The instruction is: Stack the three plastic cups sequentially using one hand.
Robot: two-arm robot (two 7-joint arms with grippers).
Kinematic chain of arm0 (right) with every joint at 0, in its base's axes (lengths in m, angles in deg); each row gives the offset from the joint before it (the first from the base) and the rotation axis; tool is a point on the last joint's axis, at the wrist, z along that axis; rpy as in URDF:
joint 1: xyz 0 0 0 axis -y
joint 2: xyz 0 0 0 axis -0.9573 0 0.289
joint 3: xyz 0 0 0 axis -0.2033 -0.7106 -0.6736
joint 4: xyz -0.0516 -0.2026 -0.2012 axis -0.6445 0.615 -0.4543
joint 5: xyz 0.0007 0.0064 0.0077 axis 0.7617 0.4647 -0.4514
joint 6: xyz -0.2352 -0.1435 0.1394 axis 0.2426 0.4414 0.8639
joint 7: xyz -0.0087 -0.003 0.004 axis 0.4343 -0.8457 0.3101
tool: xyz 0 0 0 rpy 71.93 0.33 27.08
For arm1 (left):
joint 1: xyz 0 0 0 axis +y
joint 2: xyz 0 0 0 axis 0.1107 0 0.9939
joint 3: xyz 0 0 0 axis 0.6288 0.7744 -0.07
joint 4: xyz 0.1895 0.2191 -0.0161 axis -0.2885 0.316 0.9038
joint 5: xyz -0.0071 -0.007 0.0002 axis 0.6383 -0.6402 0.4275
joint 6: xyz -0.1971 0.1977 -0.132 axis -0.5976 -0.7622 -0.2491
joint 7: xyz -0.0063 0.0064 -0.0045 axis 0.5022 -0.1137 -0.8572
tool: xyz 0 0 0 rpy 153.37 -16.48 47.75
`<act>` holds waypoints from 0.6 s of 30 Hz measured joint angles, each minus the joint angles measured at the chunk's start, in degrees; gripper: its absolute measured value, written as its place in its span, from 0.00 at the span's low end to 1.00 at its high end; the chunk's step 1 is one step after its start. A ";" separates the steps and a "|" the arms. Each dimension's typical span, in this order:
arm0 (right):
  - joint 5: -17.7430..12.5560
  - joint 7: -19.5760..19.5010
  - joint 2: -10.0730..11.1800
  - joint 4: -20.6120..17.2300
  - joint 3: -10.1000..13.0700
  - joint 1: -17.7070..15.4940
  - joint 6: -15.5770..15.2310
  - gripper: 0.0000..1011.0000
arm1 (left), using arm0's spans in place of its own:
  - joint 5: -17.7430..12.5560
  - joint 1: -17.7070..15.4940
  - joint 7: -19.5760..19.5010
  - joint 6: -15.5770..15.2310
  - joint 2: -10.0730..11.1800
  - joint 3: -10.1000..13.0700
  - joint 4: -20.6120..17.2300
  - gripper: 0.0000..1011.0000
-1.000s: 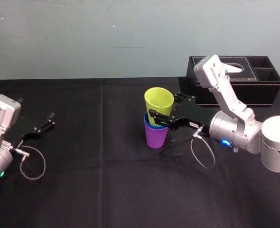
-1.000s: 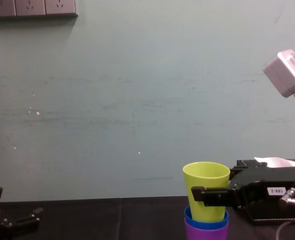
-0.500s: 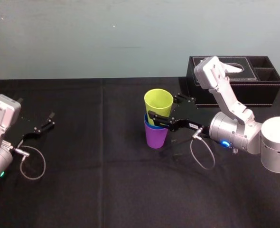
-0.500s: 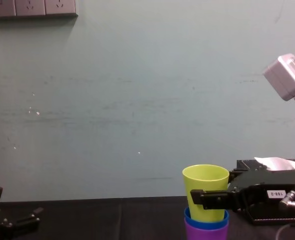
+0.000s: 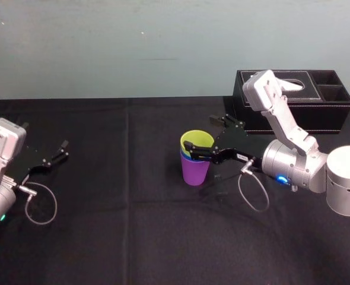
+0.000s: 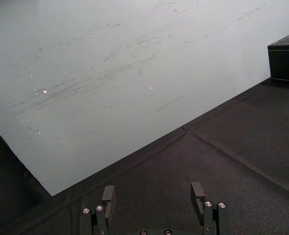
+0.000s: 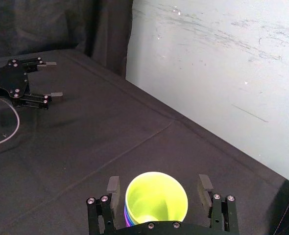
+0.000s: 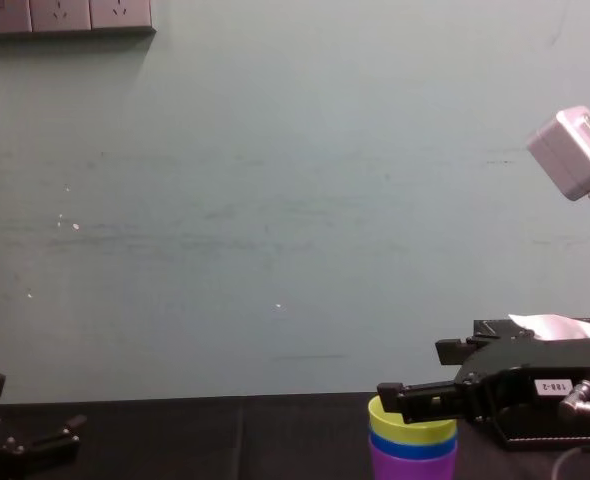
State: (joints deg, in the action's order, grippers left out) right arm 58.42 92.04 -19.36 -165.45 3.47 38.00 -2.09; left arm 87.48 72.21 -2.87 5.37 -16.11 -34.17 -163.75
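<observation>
The three plastic cups stand nested at the table's middle: the purple cup (image 5: 195, 172) at the bottom, the blue cup (image 5: 185, 156) showing only as a rim band, the yellow-green cup (image 5: 197, 141) sunk inside. From the side the stack (image 8: 412, 442) shows three coloured bands. My right gripper (image 5: 200, 132) is open around the yellow-green cup (image 7: 156, 198), with a gap between each of its fingers (image 7: 113, 185) and the cup wall. My left gripper (image 5: 59, 152) rests open at the table's left, nothing between its fingers (image 6: 197, 190).
A black tissue box (image 5: 293, 101) stands at the back right, just behind my right arm. Black cloth covers the table (image 5: 127, 196), and a pale wall rises behind its far edge.
The right gripper's fingers have spread apart and let go of the yellow-green cup, which has dropped down into the blue cup. The left arm has not moved.
</observation>
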 joint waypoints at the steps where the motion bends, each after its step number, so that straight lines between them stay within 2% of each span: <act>1: 0.00 0.00 0.00 -0.01 0.00 0.00 -0.01 0.99 | 0.00 0.00 0.00 0.00 0.00 0.00 0.00 1.00; 11: -0.02 -0.16 0.08 -0.41 0.19 -0.27 0.08 0.99 | 0.00 0.00 0.00 0.00 0.00 0.00 0.00 1.00; 18: -0.71 -2.06 1.24 -3.16 2.57 -3.34 1.47 0.99 | 0.00 0.00 0.00 0.00 0.00 0.00 0.00 1.00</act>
State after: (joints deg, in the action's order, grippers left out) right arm 57.71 89.98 -18.13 -168.61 6.03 34.67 -0.62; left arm 87.48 72.21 -2.87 5.37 -16.11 -34.17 -163.76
